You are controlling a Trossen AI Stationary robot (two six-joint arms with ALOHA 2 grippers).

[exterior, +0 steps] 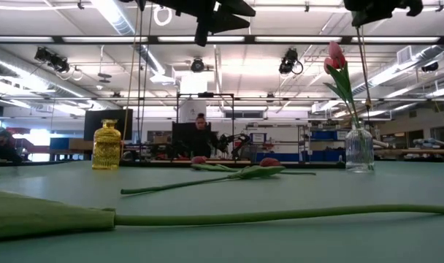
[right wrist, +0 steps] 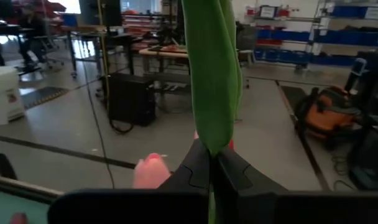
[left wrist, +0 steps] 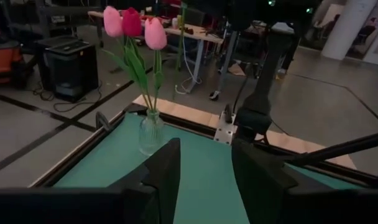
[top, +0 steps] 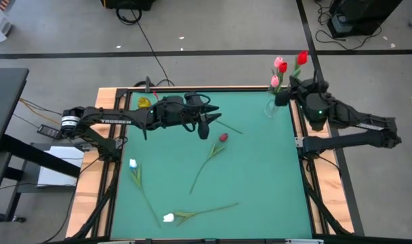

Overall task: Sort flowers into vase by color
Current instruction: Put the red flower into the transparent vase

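A clear glass vase (top: 270, 106) (exterior: 359, 148) (left wrist: 150, 132) stands by the table's far right corner with two pink tulips (top: 279, 64) (left wrist: 155, 32) and a red tulip in it. My right gripper (top: 286, 95) (right wrist: 214, 169) hovers above it, shut on a red tulip (top: 302, 57) (left wrist: 131, 22). My left gripper (top: 207, 125) (left wrist: 204, 180) is open in the air over the far middle of the table. A dark red tulip (top: 223, 137) (exterior: 269, 163) and two white tulips (top: 133, 163) (top: 168, 217) lie flat on the green mat. My right gripper pinches the red tulip's green stem and leaf (right wrist: 212, 140) between its two fingers, below the bud. The fingers come level and lie across the stem. The tulip stands upright, and its stem (exterior: 362, 73) hangs down to the clear vase's mouth.
A yellow vase (top: 144, 103) (exterior: 106, 146) stands at the far left of the mat, behind my left arm. The wooden table rim (top: 192, 89) frames the mat. A long stem (exterior: 280, 216) lies across the near side of the mat. A person sits in the room beyond.
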